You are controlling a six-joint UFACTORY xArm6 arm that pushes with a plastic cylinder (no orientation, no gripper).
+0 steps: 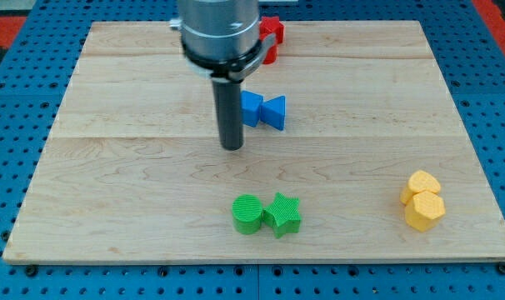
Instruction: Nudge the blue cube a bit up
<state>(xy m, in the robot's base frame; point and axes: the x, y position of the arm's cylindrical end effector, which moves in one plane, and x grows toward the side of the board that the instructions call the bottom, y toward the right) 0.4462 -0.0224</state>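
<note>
1. You are looking at a pale wooden board (152, 167) with visible grain, lying on a blue pegboard surface (19, 125) dotted with holes.
2. The arm carries no gripper, so there is nothing to open or close; it ends in a straight dark rod below a grey metal collar (219, 33). My tip (232, 147) rests on the board near its centre.
3. The task's thing, the blue cube (251, 108), sits just beside the rod, at about 1 o'clock from my tip. Part of it is hidden behind the rod, so you cannot tell whether they touch.
4. A second blue block, wedge-like in shape (274, 112), touches the blue cube at its 3 o'clock side.
5. To do this step well, you would likely bring my tip to the cube's 6 o'clock face, centre it there, then push briefly toward 12 o'clock. An off-centre push would probably spin the cube or drag its neighbour along.
6. The blocks look like matte plastic with fine ridges, light enough to slide easily on smooth wood.
7. At 12 o'clock from the cube, a red block (272, 37) sits near the board's top edge, partly hidden.
8. At 6 o'clock lie a green cylinder (247, 214) and a green star-shaped block (282, 215), touching.
9. At 4 o'clock, well apart, a yellow heart-shaped block and a yellow hexagonal block (422, 200) touch.
</note>
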